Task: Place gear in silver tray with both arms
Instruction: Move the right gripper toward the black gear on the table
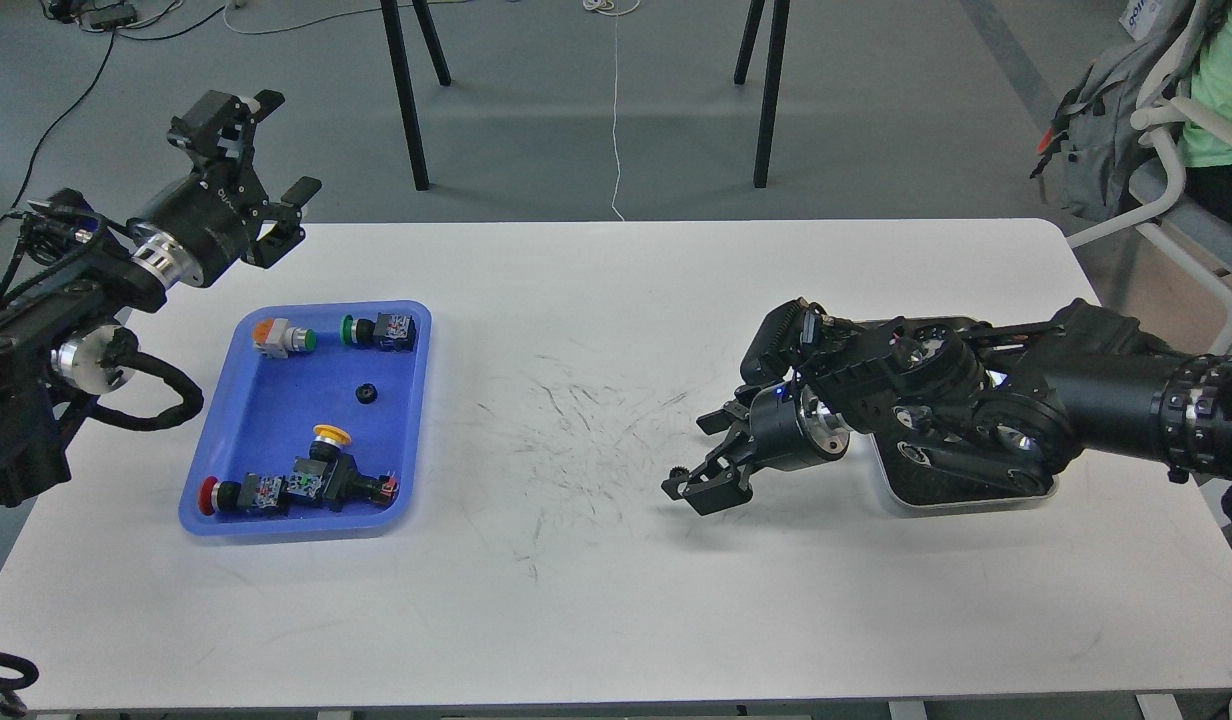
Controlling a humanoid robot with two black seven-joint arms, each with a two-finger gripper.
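A small black gear (681, 474) lies on the white table, right of centre. My right gripper (690, 462) is low over the table with its fingers spread. The gear sits at the tip of its lower finger, partly hidden; I cannot tell whether they touch. The silver tray (966, 502) lies behind, mostly covered by my right arm. My left gripper (274, 145) hangs open in the air past the table's far left corner, holding nothing.
A blue plastic tray (276, 440) on the left holds several push-button switches and a second small black gear (366, 393). Chair legs stand behind the table. A chair with a backpack (1096, 140) is at the far right.
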